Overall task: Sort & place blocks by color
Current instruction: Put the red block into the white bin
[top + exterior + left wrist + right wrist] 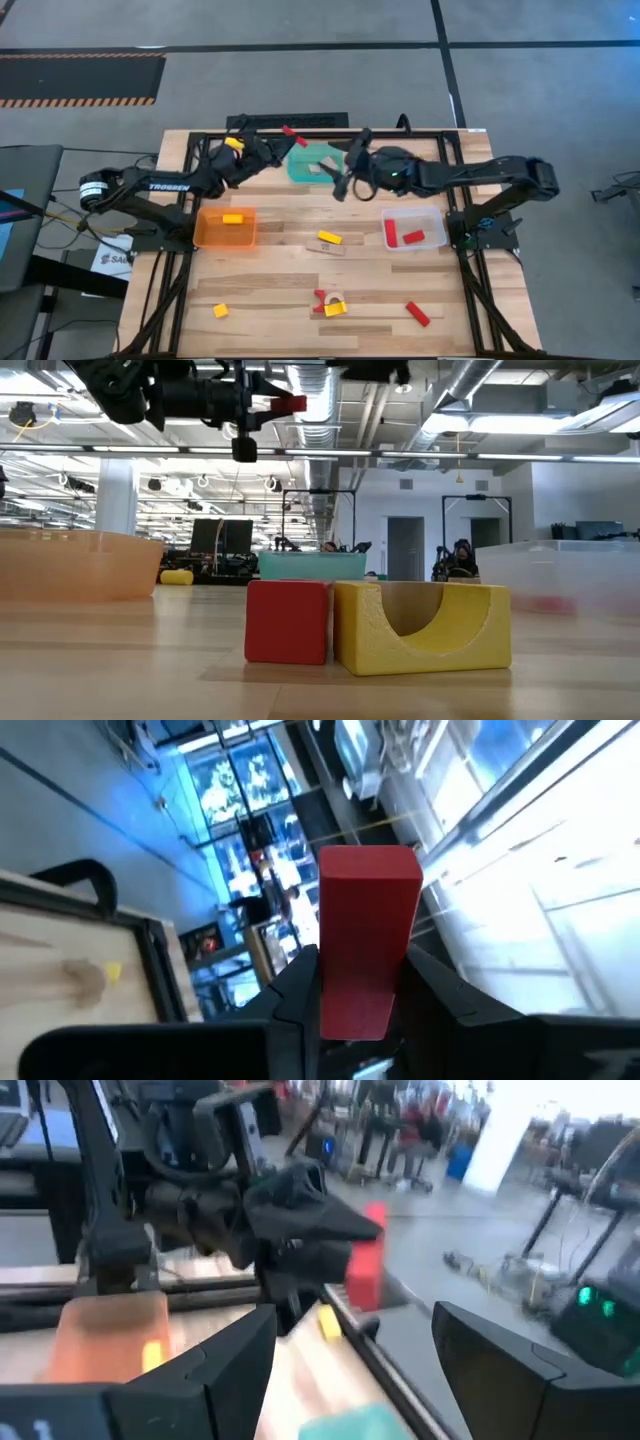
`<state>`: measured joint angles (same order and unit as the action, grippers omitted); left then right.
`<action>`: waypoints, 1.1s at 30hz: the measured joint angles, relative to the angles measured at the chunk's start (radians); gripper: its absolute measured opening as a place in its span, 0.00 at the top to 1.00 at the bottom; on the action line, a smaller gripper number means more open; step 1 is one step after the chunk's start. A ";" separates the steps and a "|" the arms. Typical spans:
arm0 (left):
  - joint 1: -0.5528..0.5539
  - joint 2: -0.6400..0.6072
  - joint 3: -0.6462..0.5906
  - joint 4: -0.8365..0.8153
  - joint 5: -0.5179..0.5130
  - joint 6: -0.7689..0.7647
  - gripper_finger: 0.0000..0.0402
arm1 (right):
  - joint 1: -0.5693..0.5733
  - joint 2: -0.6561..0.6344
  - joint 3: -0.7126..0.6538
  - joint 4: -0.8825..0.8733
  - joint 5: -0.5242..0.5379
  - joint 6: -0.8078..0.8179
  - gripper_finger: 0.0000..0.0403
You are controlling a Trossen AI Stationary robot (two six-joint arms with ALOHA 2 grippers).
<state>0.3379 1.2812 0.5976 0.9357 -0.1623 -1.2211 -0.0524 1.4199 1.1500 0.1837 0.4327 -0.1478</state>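
My left gripper (pixel 283 132) is up over the table's far edge, left of the teal bin (pixel 315 163). It is shut on a red bar block (pixel 365 940), which also shows in the low view (pixel 288 404). My right gripper (pixel 345 184) hovers open over the teal bin's right side, with nothing between its fingers (pixel 230 1365). On the table lie a yellow block (pixel 329 238) beside a tan one (pixel 325 249), a red piece (pixel 288 622) against a yellow arch (pixel 422 625), a small yellow block (pixel 221 311) and a red bar (pixel 417 313). My left gripper pinches the red bar's two long sides around its middle between its two fingers (pixel 300 995). The fingers lie across the bar and point about level toward the table's right. The bar's two ends stick out to either side of the fingertips, lifted clear of everything.
An orange bin (pixel 225 228) at the left holds a yellow block. A clear bin (pixel 412 230) at the right holds two red blocks. The teal bin stands at the far middle, under both grippers. The table's near half has bare wood between the loose blocks.
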 joint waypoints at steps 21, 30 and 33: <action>-0.017 0.000 0.000 -0.001 0.046 -0.013 0.82 | -0.043 0.248 0.144 0.139 0.015 -0.055 0.30; -0.017 0.000 0.001 0.002 0.065 -0.013 0.82 | -0.057 0.255 0.154 0.092 0.049 -0.026 0.51; -0.016 0.000 0.001 0.001 0.065 -0.012 0.82 | -0.064 0.255 0.154 0.072 0.035 0.007 0.63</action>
<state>0.3218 1.2817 0.5987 0.9367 -0.0975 -1.2328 -0.1167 1.6748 1.3037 0.2557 0.4682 -0.1412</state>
